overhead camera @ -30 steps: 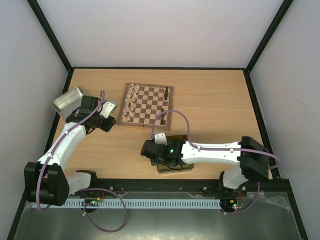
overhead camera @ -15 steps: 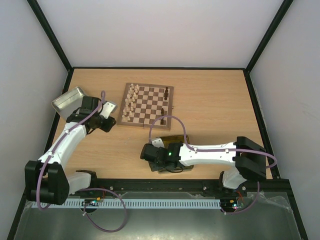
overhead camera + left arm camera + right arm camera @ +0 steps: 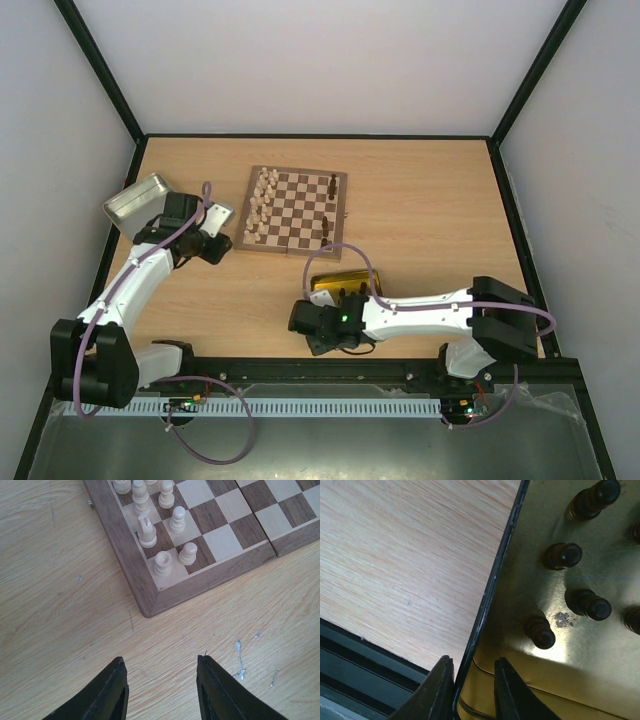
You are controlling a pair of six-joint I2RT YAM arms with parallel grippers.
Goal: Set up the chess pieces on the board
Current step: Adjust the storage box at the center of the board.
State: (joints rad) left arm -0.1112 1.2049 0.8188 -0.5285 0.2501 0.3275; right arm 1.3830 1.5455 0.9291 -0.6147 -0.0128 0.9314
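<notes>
Left hand (image 3: 161, 665) hovers open and empty over the light wooden desk (image 3: 65, 605), just off the corner of the small checkered wooden chessboard (image 3: 222, 542), where cream chessmen (image 3: 176, 519) stand. Right hand (image 3: 472, 667) straddles the rim of the yellow-gold rectangular tin (image 3: 580, 650), its fingers close together; whether it is clamped, can't tell. Dark brown chessmen (image 3: 562, 555) sit inside.

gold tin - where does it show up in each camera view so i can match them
top external: gold tin sits near the centre, closer to the arms than the board, its near end under the right gripper.
left wrist: not in it.
right wrist: fills the right side, rim running diagonally, dark chess pieces inside.
shared landmark: the wooden table, seen left of the tin in both of those views.
</notes>
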